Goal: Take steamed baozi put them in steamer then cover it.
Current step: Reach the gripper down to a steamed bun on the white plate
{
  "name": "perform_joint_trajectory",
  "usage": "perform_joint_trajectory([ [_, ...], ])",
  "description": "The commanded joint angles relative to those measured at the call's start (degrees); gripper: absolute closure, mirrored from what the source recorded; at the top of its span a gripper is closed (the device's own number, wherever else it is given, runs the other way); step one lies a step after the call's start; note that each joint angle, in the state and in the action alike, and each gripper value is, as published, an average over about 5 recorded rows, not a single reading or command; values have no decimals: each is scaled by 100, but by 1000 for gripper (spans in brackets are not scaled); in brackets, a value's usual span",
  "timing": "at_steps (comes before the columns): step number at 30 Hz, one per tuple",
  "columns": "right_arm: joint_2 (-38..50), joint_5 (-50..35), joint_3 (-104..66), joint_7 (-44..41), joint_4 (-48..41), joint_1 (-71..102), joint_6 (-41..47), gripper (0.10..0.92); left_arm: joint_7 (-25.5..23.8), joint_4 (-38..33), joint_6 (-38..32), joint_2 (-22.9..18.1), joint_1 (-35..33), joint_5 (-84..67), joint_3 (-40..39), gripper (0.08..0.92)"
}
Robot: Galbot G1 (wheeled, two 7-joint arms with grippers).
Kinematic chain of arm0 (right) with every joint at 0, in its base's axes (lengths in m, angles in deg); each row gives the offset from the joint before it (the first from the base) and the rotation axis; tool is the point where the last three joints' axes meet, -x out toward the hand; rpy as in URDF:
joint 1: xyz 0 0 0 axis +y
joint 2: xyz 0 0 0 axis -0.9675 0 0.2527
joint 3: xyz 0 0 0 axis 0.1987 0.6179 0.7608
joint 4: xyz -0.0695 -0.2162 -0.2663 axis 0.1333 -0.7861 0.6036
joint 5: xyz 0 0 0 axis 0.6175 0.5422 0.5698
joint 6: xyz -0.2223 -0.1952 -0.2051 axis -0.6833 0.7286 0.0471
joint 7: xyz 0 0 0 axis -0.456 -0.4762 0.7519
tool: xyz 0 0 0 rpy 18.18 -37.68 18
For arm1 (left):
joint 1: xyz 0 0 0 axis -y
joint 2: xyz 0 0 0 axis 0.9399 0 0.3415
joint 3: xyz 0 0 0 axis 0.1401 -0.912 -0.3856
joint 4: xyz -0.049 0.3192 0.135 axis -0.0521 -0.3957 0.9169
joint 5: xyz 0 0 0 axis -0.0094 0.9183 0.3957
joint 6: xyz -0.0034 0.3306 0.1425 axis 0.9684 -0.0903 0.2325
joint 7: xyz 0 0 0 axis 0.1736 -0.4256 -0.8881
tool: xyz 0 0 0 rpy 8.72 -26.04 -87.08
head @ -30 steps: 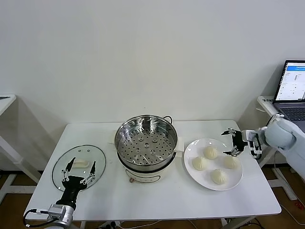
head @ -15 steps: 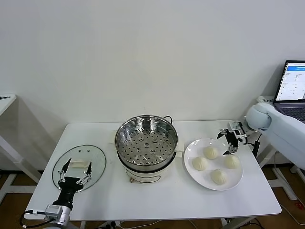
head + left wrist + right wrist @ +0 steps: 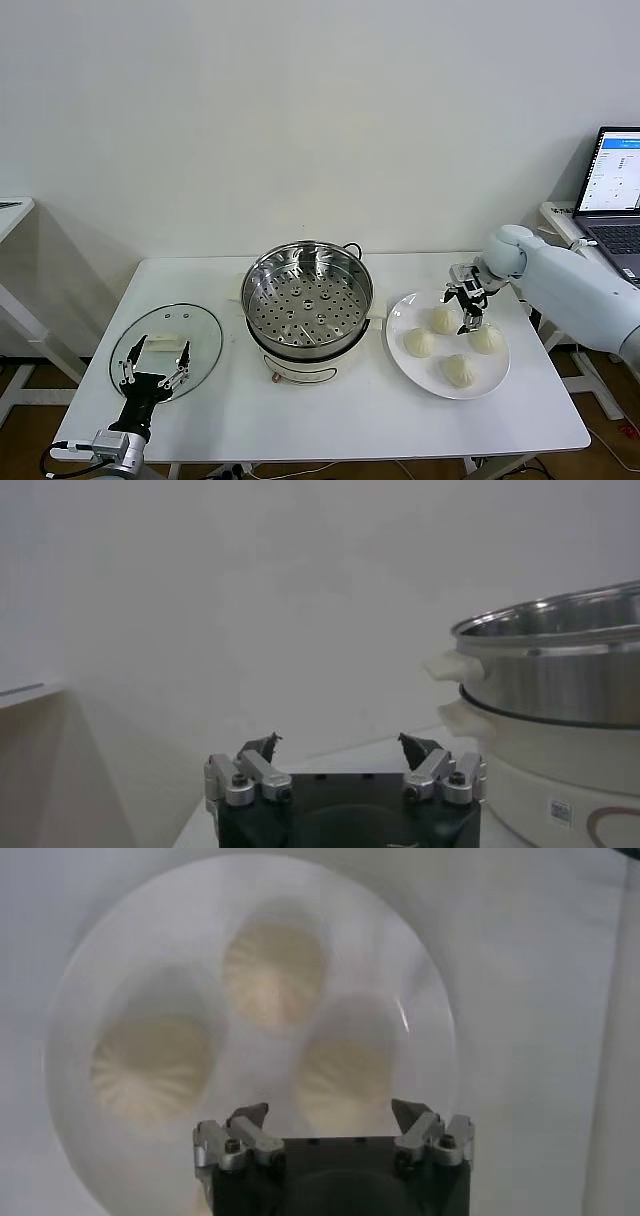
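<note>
White table [image 3: 330, 420] and your right gripper [image 3: 466, 308] has swung in from the edge to hang wide open over the four baozi [image 3: 443, 320] on the plate [image 3: 400, 318], steamer [image 3: 307, 300] empty, left gripper [image 3: 153, 363] wide by the cover [image 3: 200, 330].

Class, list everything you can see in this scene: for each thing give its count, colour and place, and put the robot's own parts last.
baozi: four, off-white, on the plate
plate: one, white, table right
steamer: one, steel with white base, table centre
cover: one, clear glass with white handle, table left
table: one, white
laptop: one, open, far right
left end effector: open, over the cover's near edge
right end effector: open, above the baozi
</note>
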Motion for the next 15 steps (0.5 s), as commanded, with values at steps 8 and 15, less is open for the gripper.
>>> perform_joint_trajectory([
  [8,-314,273,-149,276,-322,167,-25,203,-9,16,-9,-10,-16,4,-4,177],
  [15,-362,302,-164,274,-392,200,-22,203,-16,20,-12,-12,-16,6,-12,177],
])
